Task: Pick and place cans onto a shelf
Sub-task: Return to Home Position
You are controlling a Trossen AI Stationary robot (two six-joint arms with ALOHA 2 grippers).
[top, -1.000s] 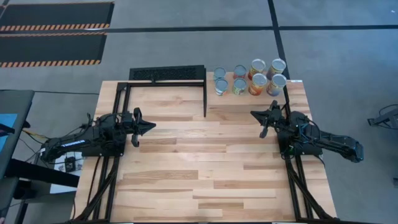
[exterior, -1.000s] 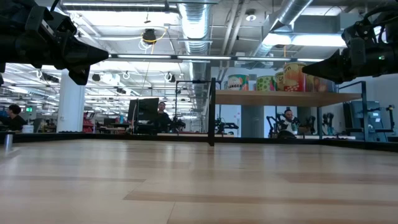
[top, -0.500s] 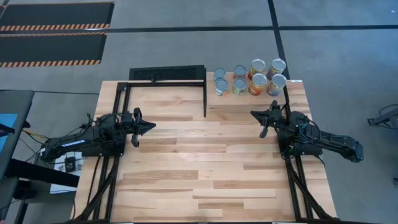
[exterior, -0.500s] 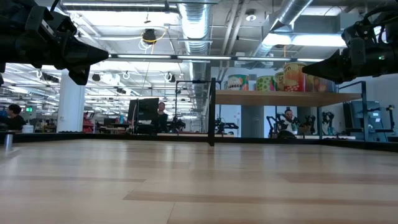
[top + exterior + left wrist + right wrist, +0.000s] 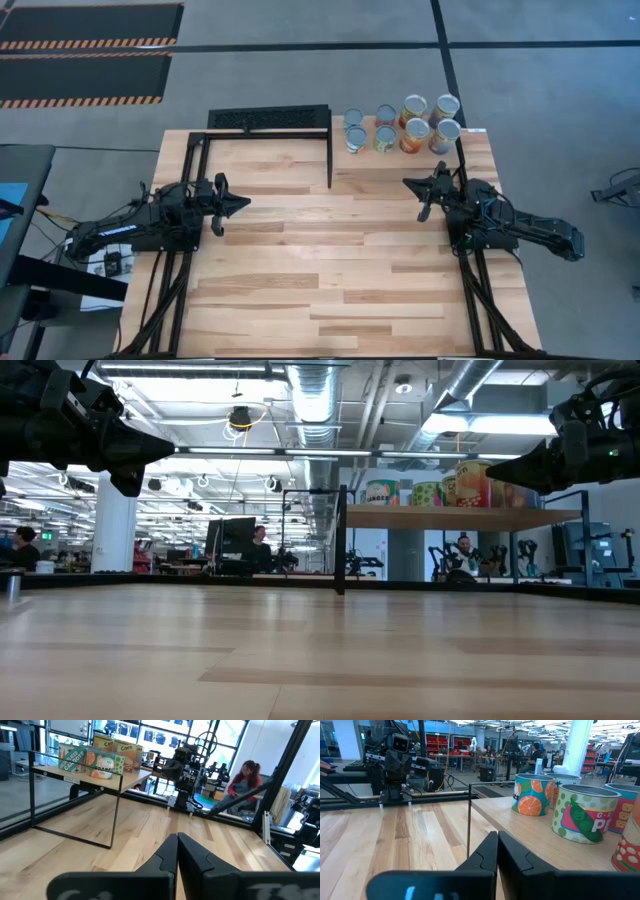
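Several cans (image 5: 400, 125) with silvery tops and coloured labels stand upright in two rows on a raised wooden shelf board (image 5: 460, 517) at the table's far right. They also show in the right wrist view (image 5: 570, 805) and, farther off, in the left wrist view (image 5: 95, 757). My left gripper (image 5: 245, 203) is shut and empty above the table's left middle, pointing right. My right gripper (image 5: 408, 183) is shut and empty above the right middle, a little nearer than the cans, pointing left.
A black frame (image 5: 260, 135) with a mesh top (image 5: 270, 118) stands at the far left-middle, one thin post (image 5: 330, 160) reaching toward the table's middle. Bare wooden tabletop (image 5: 330, 260) lies between and in front of the arms. People sit in the room behind (image 5: 245, 777).
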